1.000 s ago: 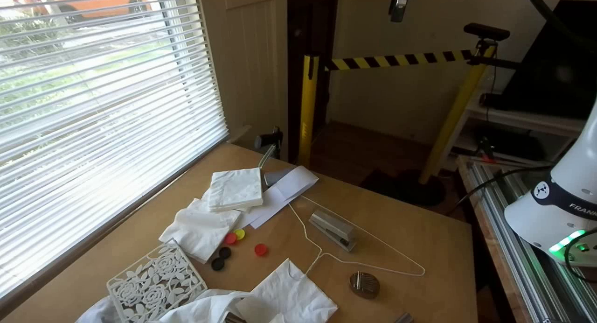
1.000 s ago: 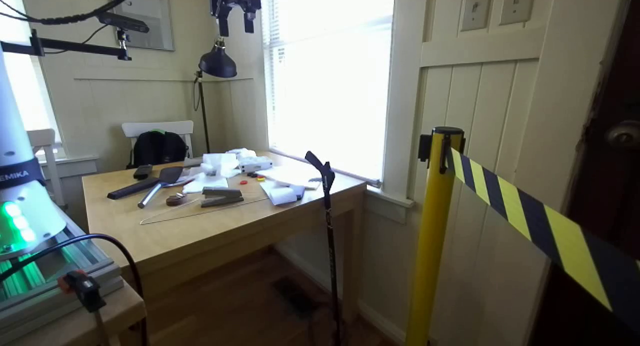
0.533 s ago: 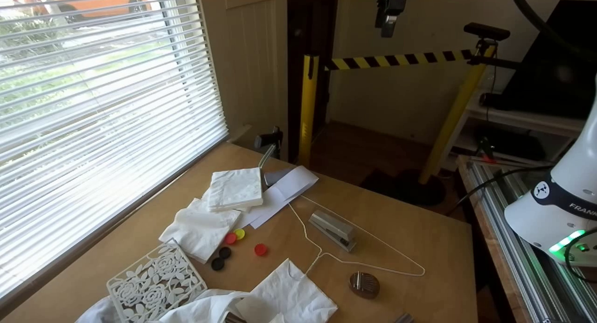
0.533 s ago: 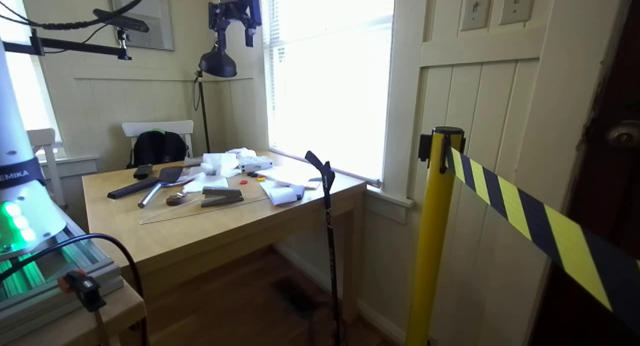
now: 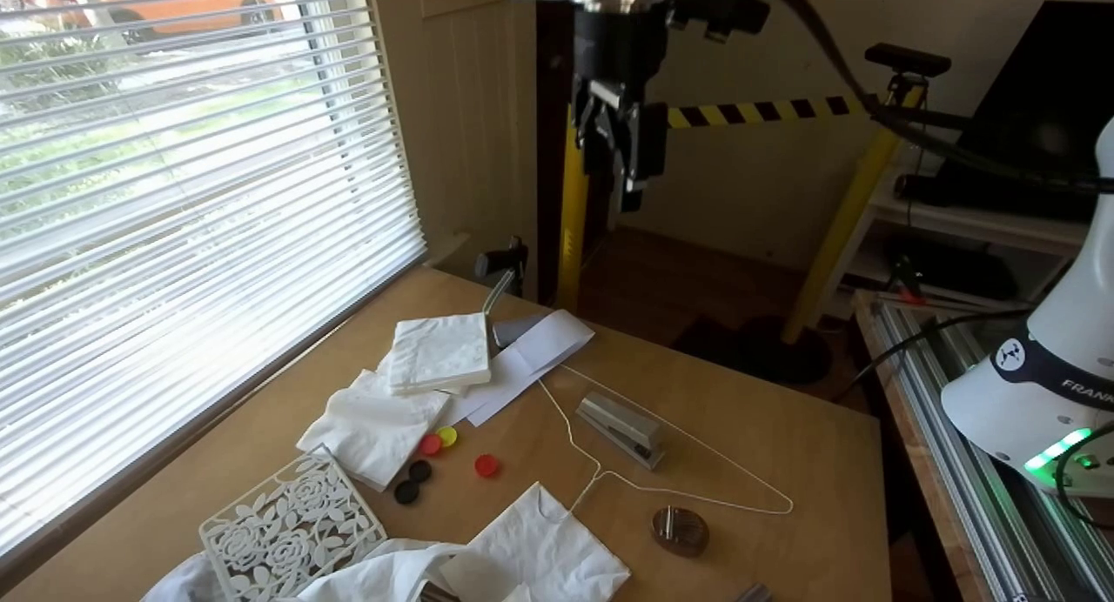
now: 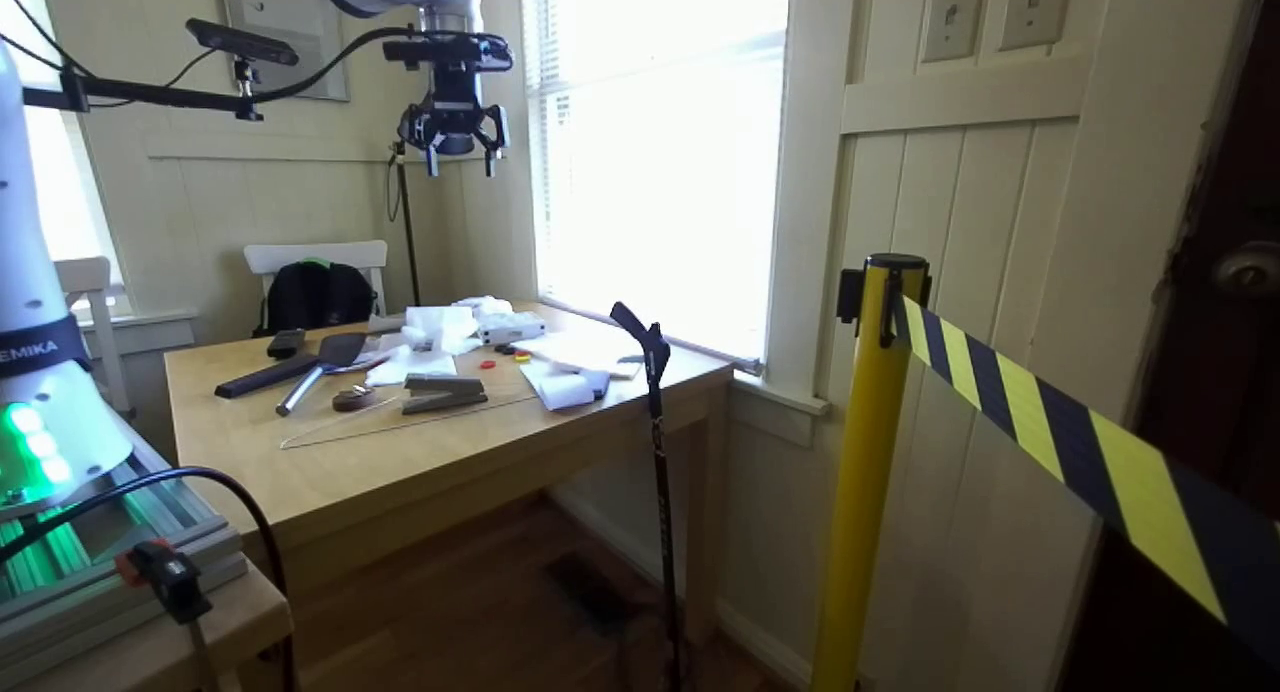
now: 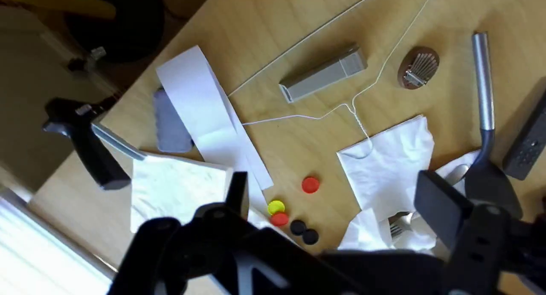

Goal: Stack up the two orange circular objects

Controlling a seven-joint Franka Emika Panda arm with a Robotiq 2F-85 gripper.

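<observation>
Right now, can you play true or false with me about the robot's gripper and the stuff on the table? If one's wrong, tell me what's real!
1. The gripper is open. True.
2. One red-orange disc lies apart from the other red-orange disc. True.
3. The gripper is holding the yellow disc. False: the yellow disc lies right beside the other red-orange disc.
4. The stapler lies within the outline of the wire hanger. True.
5. The stapler is red. False: it is grey.
</observation>
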